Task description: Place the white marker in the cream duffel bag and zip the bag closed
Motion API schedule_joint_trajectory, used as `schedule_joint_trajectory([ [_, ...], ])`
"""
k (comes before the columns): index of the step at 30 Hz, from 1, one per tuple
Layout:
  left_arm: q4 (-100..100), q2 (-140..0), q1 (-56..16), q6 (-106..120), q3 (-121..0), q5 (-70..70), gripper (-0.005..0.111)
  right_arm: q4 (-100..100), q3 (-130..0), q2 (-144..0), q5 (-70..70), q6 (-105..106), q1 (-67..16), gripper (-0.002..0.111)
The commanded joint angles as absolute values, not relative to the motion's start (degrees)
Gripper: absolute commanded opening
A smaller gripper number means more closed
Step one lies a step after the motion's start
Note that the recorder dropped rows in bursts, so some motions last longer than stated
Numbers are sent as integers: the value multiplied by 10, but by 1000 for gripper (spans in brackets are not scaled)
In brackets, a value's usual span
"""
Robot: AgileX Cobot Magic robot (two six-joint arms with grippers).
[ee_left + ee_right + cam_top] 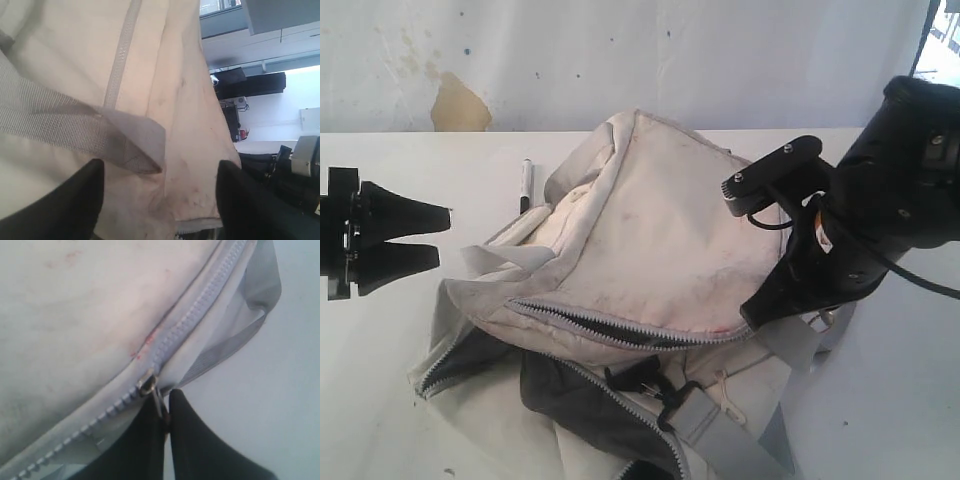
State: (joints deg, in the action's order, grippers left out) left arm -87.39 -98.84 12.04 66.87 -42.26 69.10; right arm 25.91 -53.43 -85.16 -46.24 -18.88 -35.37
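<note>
Nearest me, the front strap (720, 430) and a black buckle (655, 390) lie across the bag's (660, 230) front edge, beside a gaping lower zip that shows dark lining (545, 385). The bag sits slumped in the middle of the desk (380, 400).

My right hand (760, 315) is down at the bag's right end, fingers pressed tight together on the zip pull (160, 407). In the right wrist view, the slider (147, 385) sits just above the fingertips (187, 435). The teeth on one side of it are joined, and reddish marks stain the cream cloth next to them. From the exterior view, the top zip (630, 330) stands parted from the bag's left side across to my right hand, with a dark slit between its two rows.

My left hand (440, 237) hangs at the left of the desk with its jaws wide and nothing between them. It is near the bag but I see it apart from it. Its own camera looks past both fingers (65, 205) onto cream fabric and the side strap (60, 125).

The marker (525, 185) is outside the bag, flat on the desk just beside the bag's far left edge, beyond my left hand.
</note>
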Motion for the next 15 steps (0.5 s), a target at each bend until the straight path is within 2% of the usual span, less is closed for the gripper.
schedule_joint_trajectory([
  [1, -833, -985, 124, 623, -427, 700, 78, 233, -533, -847, -452, -193, -348, 0],
  [6, -730, -938, 124, 535, -427, 682, 78, 207, -533, -847, -431, -192, -348, 0],
  [10, -724, -867, 120, 491, -427, 700, 75, 199, -533, -847, -410, -192, -348, 0],
  [15, -746, -786, 64, 446, -404, 700, 75, 196, -533, -847, -388, -193, -348, 0],
])
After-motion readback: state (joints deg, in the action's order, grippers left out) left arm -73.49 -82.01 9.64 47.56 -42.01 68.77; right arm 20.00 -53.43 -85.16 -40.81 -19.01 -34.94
